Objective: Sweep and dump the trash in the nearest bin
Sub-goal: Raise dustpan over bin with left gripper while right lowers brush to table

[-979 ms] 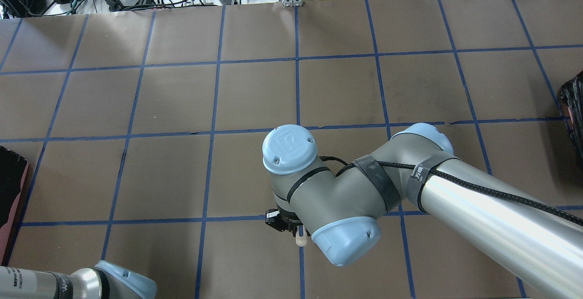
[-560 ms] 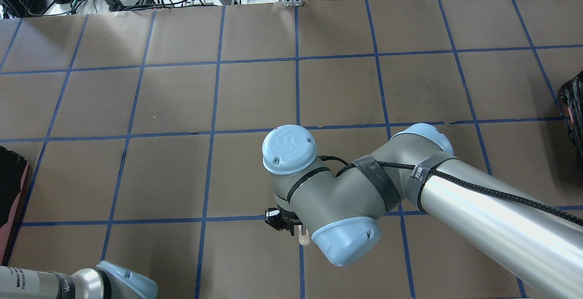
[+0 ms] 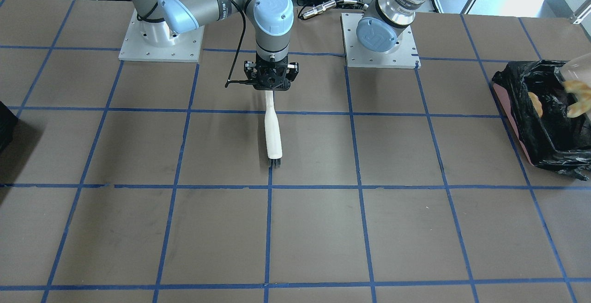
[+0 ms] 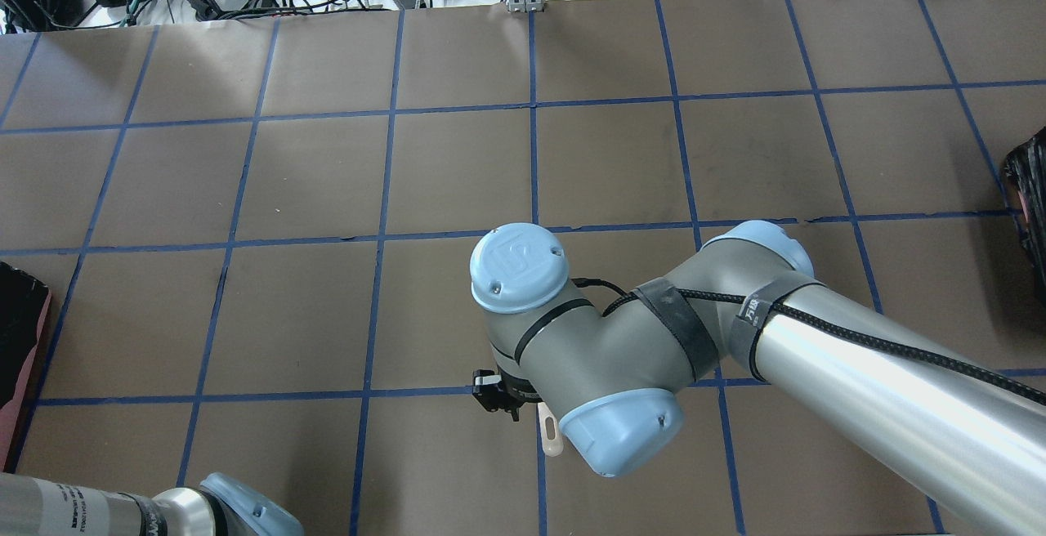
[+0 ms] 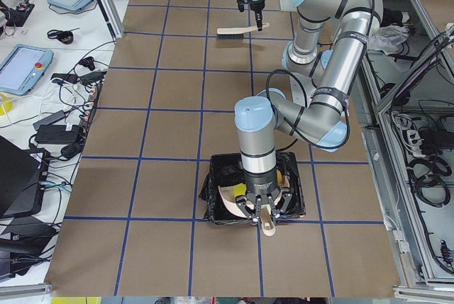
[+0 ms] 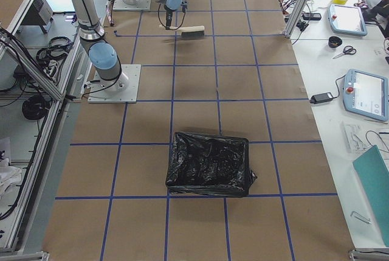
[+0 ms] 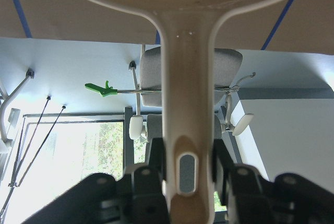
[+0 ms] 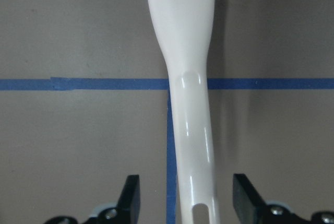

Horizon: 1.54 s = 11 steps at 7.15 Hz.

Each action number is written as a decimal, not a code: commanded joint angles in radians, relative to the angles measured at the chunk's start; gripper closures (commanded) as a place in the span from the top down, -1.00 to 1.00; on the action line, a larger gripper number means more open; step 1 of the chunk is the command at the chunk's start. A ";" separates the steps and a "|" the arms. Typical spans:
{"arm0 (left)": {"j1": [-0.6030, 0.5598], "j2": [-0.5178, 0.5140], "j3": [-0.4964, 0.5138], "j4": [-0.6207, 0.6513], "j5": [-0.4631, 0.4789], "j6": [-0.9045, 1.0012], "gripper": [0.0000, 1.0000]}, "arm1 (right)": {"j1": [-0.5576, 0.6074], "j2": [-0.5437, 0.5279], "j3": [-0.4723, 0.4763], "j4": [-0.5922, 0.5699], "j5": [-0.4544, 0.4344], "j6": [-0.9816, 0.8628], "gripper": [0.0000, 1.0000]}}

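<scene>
"While the left gripper (image 5: pixel 264 212) hangs over the bin (image 3: pixel 521 109), what has it got?"

"The pan (image 5: pixel 228 199), by the handle. In the wrist view its fingers (image 7: pixel 147 179) press the handle from both sides. The pan tilts over the black liner."

"And the trash (image 3: pixel 535 102)?"

"At the bin. From the front, a brown lump and an orange peel (image 3: pixel 577 102) show against the liner, just below the pan's edge. The peel is blurred, so I cannot tell whether it lies there or is in the air. From the left end a yellow bit (image 5: pixel 281 176) shows inside the bin, beside the arm."

"The right gripper (image 3: pixel 271 81)?"

"Low over the table (image 3: pixel 138 229), near the robot's base, with the brush (image 3: pixel 273 132) handle between its fingers (image 8: pixel 131 197). The jaws are spread, and brown table shows on each side between handle and finger. The brush points away from the robot along a blue line, bristles down."

"Anything else?"

"A second bin (image 6: pixel 209 165) with a black liner at the table's right end, well apart from both arms."
</scene>
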 commanded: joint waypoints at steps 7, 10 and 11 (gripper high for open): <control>-0.132 0.053 -0.087 0.240 0.209 0.135 -1.00 | -0.014 -0.035 -0.159 0.025 -0.061 0.000 0.53; -0.132 0.054 -0.095 0.237 0.208 0.168 -1.00 | -0.147 -0.035 -0.456 0.286 -0.077 -0.132 0.67; -0.138 0.063 -0.103 0.238 0.212 0.205 -1.00 | -0.223 -0.032 -0.570 0.384 -0.056 -0.231 0.73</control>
